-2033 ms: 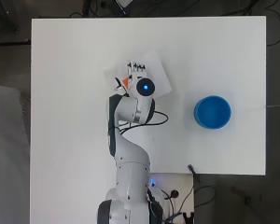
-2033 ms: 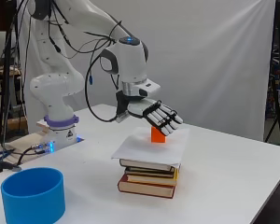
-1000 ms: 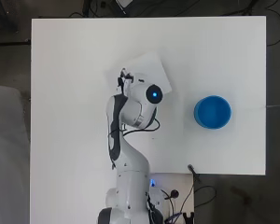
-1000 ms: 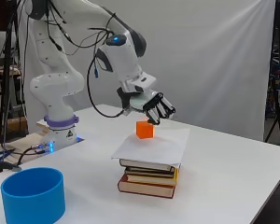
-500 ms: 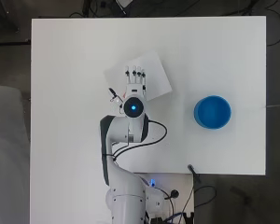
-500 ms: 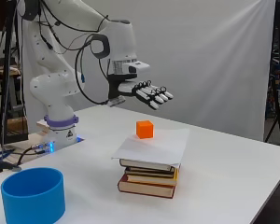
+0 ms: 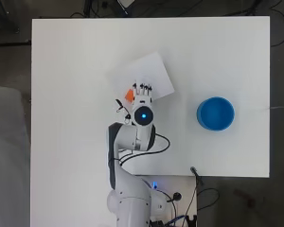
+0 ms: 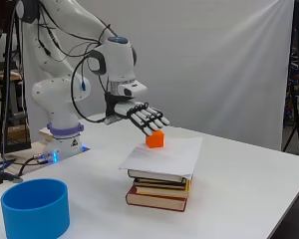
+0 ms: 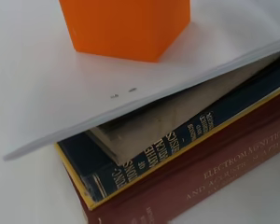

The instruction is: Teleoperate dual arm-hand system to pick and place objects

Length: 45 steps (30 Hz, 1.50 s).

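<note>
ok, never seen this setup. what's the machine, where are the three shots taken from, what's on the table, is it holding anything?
It's a white robot arm fixed at the table edge, ending in a humanlike hand. One shot looks straight down, one across from the side, one from the wrist. On the table: a stack of books topped by a white sheet, an orange cube on that, and a blue bowl. The hand holds nothing; its fingers are straight, just above the cube.
</note>
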Motion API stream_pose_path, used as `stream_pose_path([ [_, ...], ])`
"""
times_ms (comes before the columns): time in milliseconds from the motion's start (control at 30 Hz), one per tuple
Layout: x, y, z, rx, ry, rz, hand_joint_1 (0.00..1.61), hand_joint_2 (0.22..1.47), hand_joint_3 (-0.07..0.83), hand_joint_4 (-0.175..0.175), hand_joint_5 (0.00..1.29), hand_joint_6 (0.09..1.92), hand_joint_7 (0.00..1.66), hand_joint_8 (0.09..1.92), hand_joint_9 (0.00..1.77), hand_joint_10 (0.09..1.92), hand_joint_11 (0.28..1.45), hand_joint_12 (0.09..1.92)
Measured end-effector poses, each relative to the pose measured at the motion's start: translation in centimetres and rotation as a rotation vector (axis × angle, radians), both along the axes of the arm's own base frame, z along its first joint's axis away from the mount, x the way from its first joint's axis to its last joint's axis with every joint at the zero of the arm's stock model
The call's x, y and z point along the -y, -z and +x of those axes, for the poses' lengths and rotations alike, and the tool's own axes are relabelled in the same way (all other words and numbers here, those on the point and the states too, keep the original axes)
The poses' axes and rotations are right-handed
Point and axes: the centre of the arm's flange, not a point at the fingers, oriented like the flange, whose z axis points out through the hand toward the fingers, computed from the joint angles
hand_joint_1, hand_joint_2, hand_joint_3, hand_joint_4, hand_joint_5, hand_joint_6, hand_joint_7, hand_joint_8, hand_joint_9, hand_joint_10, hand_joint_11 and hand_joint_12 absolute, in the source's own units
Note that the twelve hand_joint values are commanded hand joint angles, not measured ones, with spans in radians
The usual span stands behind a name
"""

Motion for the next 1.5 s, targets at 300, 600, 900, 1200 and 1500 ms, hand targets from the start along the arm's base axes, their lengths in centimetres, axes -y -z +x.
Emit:
stream_pose_path([
  [300, 0.4, 2.8, 2.4, -0.034, -0.069, 0.068, 0.66, 1.02, 0.004, 0.024, 0.47, 0.46, 0.54, 0.43, 0.69, 0.38, 0.65, 0.09],
  [600, 0.9, 1.2, 2.7, 0.015, -0.087, 0.267, 1.01, 1.12, 0.001, 0.175, 0.95, 1.02, 1.18, 1.87, 1.44, 1.92, 0.99, 1.78],
  [900, 1.1, -10.1, 4.8, 0.204, -0.134, 0.138, 0.96, 1.18, 0.005, 0.175, 0.83, 1.2, 1.15, 1.65, 1.44, 1.77, 1.04, 1.74],
  [1200, 7.3, -17.5, 9.4, 0.243, -0.029, -0.025, 0.93, 1.21, -0.001, 0.175, 0.79, 1.26, 1.14, 1.63, 1.43, 1.74, 1.08, 1.78],
  [1500, 17.0, -13.7, 5.3, 0.182, 0.075, -0.035, 0.95, 1.19, -0.002, 0.175, 0.83, 1.21, 1.24, 1.68, 1.5, 1.77, 1.12, 1.78],
])
